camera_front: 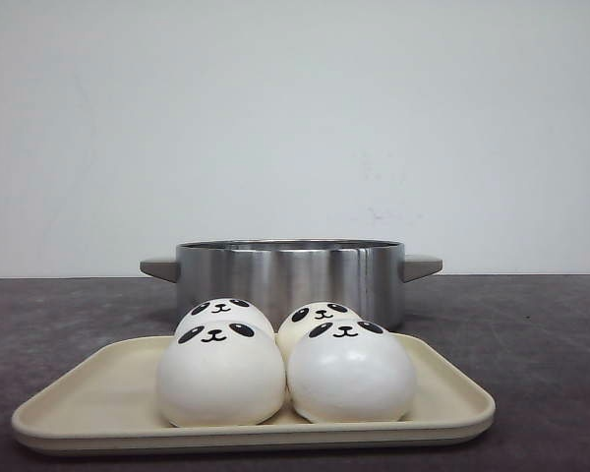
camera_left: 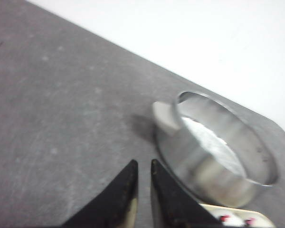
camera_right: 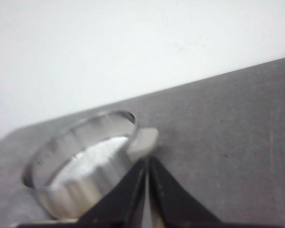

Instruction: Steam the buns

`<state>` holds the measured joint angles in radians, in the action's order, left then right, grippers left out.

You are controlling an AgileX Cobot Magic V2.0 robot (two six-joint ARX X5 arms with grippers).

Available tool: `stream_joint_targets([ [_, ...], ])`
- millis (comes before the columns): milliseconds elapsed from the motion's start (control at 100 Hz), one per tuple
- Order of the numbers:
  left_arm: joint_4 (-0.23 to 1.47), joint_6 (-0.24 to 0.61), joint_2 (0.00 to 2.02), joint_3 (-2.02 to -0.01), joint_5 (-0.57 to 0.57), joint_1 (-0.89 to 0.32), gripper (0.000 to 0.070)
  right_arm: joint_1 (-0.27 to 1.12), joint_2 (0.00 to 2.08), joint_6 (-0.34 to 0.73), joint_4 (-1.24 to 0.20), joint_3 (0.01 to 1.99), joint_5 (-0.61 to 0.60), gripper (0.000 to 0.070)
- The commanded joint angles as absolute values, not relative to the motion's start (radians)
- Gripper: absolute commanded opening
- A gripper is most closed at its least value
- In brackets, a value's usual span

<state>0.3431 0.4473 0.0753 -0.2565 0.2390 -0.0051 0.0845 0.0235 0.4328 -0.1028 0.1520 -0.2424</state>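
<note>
We note four buns (camera_front: 221,374) sitting two by two, touching, on a cream tray (camera_front: 98,403) at the front of the dark bench (camera_front: 531,324). Just behind the tray stands a steel pot (camera_front: 290,275), lidless, a flat white liner or rack seen inside. Left gripper (camera_left: 143,168) nearly closed, a narrow gap, holding nothing. Right gripper (camera_right: 147,164) likewise nearly closed, empty.

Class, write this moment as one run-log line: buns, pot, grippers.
buns: four on tray, none moved | pot: behind tray, open, no buns inside | left gripper: nearly shut, holding nothing | right gripper: shut, holding nothing
</note>
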Motion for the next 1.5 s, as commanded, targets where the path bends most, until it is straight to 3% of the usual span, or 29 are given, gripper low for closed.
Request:
stream_joint_targets([
  [0,0.421,0.328,0.139,-0.384,0.245,-0.007,0.0005,0.086,0.056,0.416,-0.17,0.273,-0.246,0.0006],
  [110,0.516,0.224,0.275,-0.575,0.245,-0.007,0.0004,0.086,0.162,0.296,-0.319,0.466,-0.247,0.0006],
  [250,0.546,0.21,0.419,-0.759,0.247,-0.007,0.0009,0.086,0.285,0.207,-0.422,0.668,-0.252,0.0006],
  [280,0.546,0.21,0.435,-0.78,0.247,-0.007,0.0037,0.086,0.304,0.207,-0.423,0.695,-0.268,0.0007],
  [320,0.542,0.21,0.458,-0.809,0.247,-0.007,0.0151,0.086,0.328,0.208,-0.419,0.723,-0.298,0.0032],
  [360,0.536,0.21,0.473,-0.823,0.247,-0.007,0.0302,0.086,0.347,0.209,-0.414,0.746,-0.331,0.0135],
  [430,0.532,0.213,0.484,-0.83,0.248,-0.007,0.0541,0.086,0.377,0.238,-0.394,0.767,-0.38,0.0466],
  [470,0.532,0.224,0.484,-0.83,0.248,-0.007,0.0605,0.086,0.389,0.281,-0.381,0.771,-0.403,0.0627],
  [510,0.534,0.234,0.483,-0.83,0.251,-0.007,0.0608,0.086,0.402,0.326,-0.366,0.772,-0.434,0.07],
  [630,0.548,0.248,0.476,-0.83,0.267,-0.012,0.0607,0.091,0.443,0.383,-0.313,0.773,-0.525,0.07],
  [840,0.573,0.248,0.476,-0.83,0.267,-0.062,0.0602,0.175,0.606,0.361,-0.302,0.865,-0.506,0.07],
  [1010,0.595,0.252,0.476,-0.83,0.268,-0.113,0.0602,0.418,0.838,0.268,-0.431,1.048,-0.256,0.07],
  [1110,0.611,0.252,0.476,-0.83,0.268,-0.136,0.0602,0.589,1.003,0.281,-0.564,1.164,-0.092,0.07],
  [1190,0.619,0.255,0.476,-0.83,0.268,-0.154,0.0602,0.67,1.132,0.309,-0.662,1.242,-0.026,0.07],
  [1250,0.624,0.26,0.476,-0.83,0.27,-0.168,0.0602,0.695,1.219,0.334,-0.737,1.292,-0.028,0.0698],
  [1330,0.637,0.275,0.476,-0.83,0.271,-0.187,0.0602,0.728,1.332,0.393,-0.818,1.34,-0.07,0.0637],
  [1390,0.649,0.277,0.476,-0.83,0.271,-0.202,0.0602,0.748,1.407,0.427,-0.846,1.352,-0.119,0.0577],
  [1490,0.668,0.277,0.474,-0.83,0.271,-0.228,0.0602,0.751,1.511,0.439,-0.865,1.352,-0.167,0.0544],
])
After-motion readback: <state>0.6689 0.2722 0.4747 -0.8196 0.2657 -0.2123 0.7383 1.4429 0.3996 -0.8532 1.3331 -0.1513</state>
